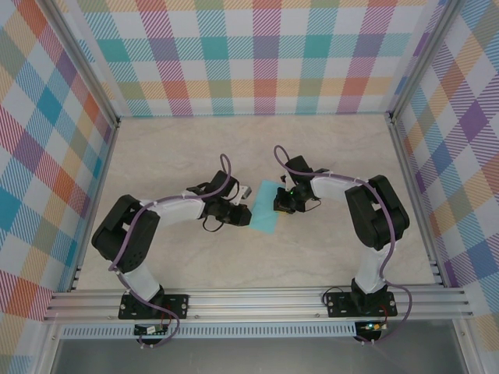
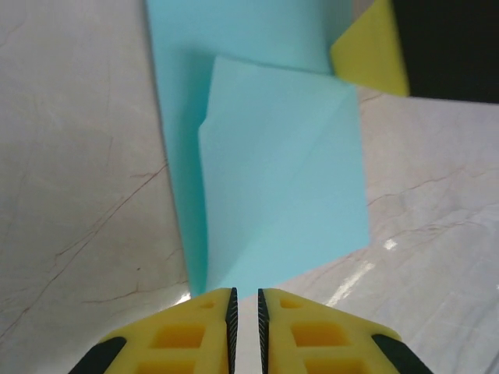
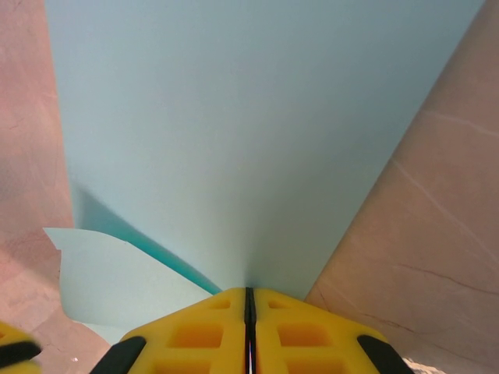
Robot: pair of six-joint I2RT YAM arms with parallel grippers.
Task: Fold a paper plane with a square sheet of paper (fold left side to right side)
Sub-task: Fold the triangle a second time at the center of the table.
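The teal square sheet of paper [image 1: 263,207] lies between the two arms in the middle of the table, partly folded, with a lighter flap [image 2: 288,179] lying over a darker layer. My right gripper [image 3: 249,293] is shut on the sheet's right edge [image 3: 257,156], which rises from the pinch. My left gripper [image 2: 245,300] sits just off the sheet's left edge, its jaws a narrow slit apart with bare table in the gap. In the left wrist view, one of the right gripper's yellow fingers [image 2: 370,54] shows partway along the sheet's right edge.
The marble-look tabletop [image 1: 195,148] is walled by plaid panels [image 1: 257,54] at the back and both sides. An aluminium rail [image 1: 257,300] runs along the near edge by the arm bases.
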